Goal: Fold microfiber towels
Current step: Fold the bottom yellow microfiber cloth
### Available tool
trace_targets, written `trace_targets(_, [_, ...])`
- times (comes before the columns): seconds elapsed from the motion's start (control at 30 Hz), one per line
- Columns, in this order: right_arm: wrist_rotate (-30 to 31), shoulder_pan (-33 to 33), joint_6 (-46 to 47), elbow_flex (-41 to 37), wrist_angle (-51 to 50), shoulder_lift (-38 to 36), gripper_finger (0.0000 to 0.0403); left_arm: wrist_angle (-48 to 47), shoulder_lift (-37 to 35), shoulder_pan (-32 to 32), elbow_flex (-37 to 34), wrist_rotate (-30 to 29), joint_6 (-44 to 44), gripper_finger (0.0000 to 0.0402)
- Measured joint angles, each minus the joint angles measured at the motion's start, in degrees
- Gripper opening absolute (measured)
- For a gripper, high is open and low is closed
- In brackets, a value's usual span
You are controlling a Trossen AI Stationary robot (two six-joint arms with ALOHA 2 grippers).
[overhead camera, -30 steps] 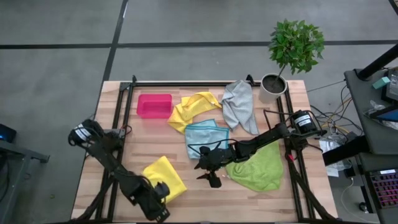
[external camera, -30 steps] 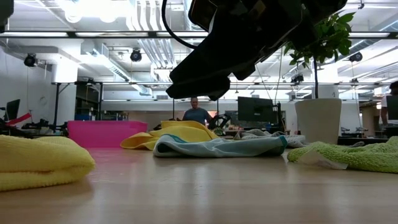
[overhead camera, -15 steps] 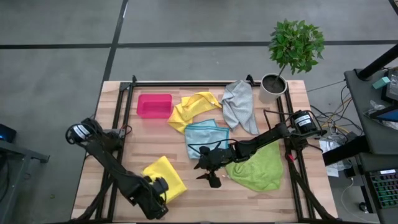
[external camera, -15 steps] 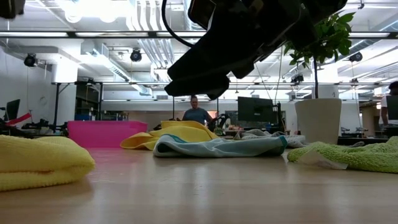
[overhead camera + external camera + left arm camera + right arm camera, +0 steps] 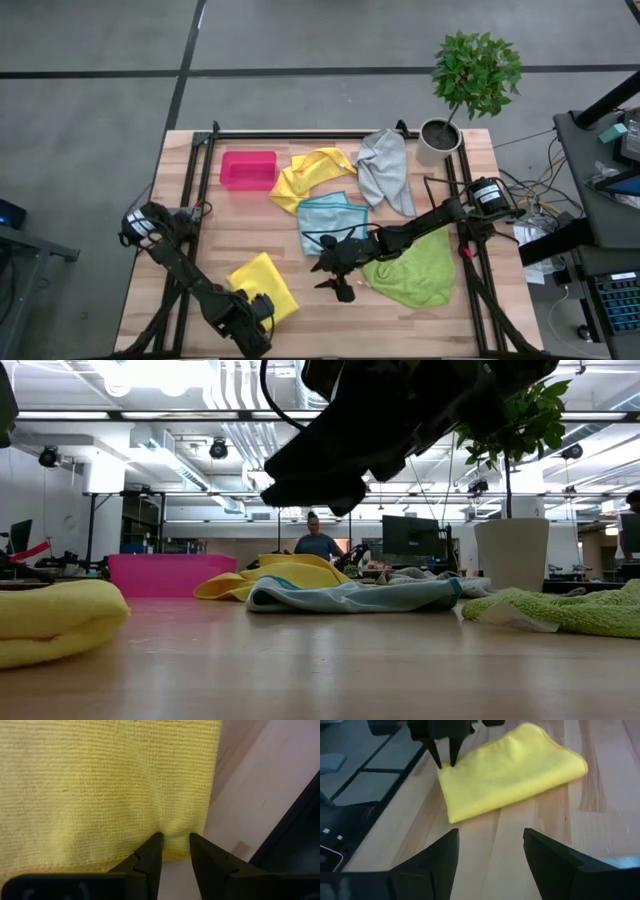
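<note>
A folded yellow microfiber towel (image 5: pixel 266 287) lies flat on the table's near left part. My left gripper (image 5: pixel 261 307) stands at its near corner, pointing steeply down and shut on the cloth (image 5: pixel 175 840). My right gripper (image 5: pixel 341 288) hovers open above the bare wood at mid-table, with nothing between its fingers (image 5: pixel 490 862). It is between the light blue towel (image 5: pixel 331 221) and the spread lime green towel (image 5: pixel 415 271). A second yellow towel (image 5: pixel 311 176) and a grey towel (image 5: pixel 387 170) lie crumpled farther back. My left gripper pinches the yellow towel between its two fingers at its edge close to a corner (image 5: pixel 174 831), where the cloth puckers up. The fingers (image 5: pixel 445 756) come from above, pointing steeply down. The towel lies on the table; how many layers are caught I cannot tell.
A pink-red bin (image 5: pixel 247 170) stands at the far left. A potted plant (image 5: pixel 441 136) stands at the far right corner. Bare wood lies between the folded yellow towel and the lime green one. A person (image 5: pixel 317 543) shows in the room beyond the table.
My left gripper has sunk toward the table at the yellow towel's near corner and tipped steeper. The towel's raised part has come down and lies lower and flatter. My right gripper has kept still.
</note>
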Motion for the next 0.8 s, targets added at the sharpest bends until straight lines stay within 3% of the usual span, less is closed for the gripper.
trace_targets(0.27, [-0.34, 1.47, 1.39, 1.50, 13.70, 7.74, 0.0171, -0.54, -1.53, 0.03, 0.04, 0.02, 0.37, 0.0088])
trace_targets(0.6, [-4.50, 1.49, -1.94, 14.20, 10.90, 16.81, 0.0079, -5.62, -8.17, 0.08, 0.02, 0.94, 0.88, 0.0088])
trace_targets(0.7, [-4.63, 1.47, -2.71, 17.44, 8.47, 19.12, 0.0055, -12.08, -10.67, 0.10, -0.04, 0.10, 0.86, 0.0088])
trace_targets(0.8, [-4.63, 1.47, -2.69, 19.82, 7.14, 21.48, 0.0037, -20.83, -11.87, 0.06, -0.07, -5.21, 0.80, 0.0088])
